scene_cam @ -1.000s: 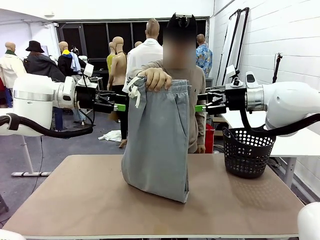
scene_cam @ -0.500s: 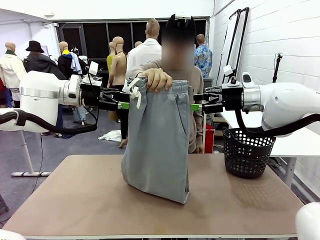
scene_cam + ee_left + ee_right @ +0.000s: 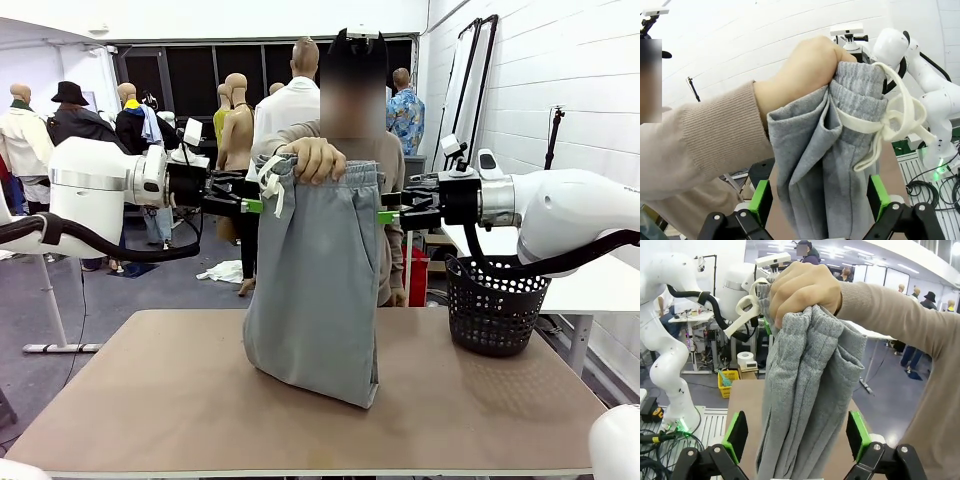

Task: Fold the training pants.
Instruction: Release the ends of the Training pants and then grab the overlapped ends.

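Softly bunched grey jersey training pants [image 3: 315,270]

1. No words, brand names, numbers or signs can be read in any of the views.
2. The training pants [image 3: 315,280] show plain grey fabric, with no legible label or print.
3. The black basket [image 3: 495,305] standing on the desk [image 3: 150,400] carries no legible marking.
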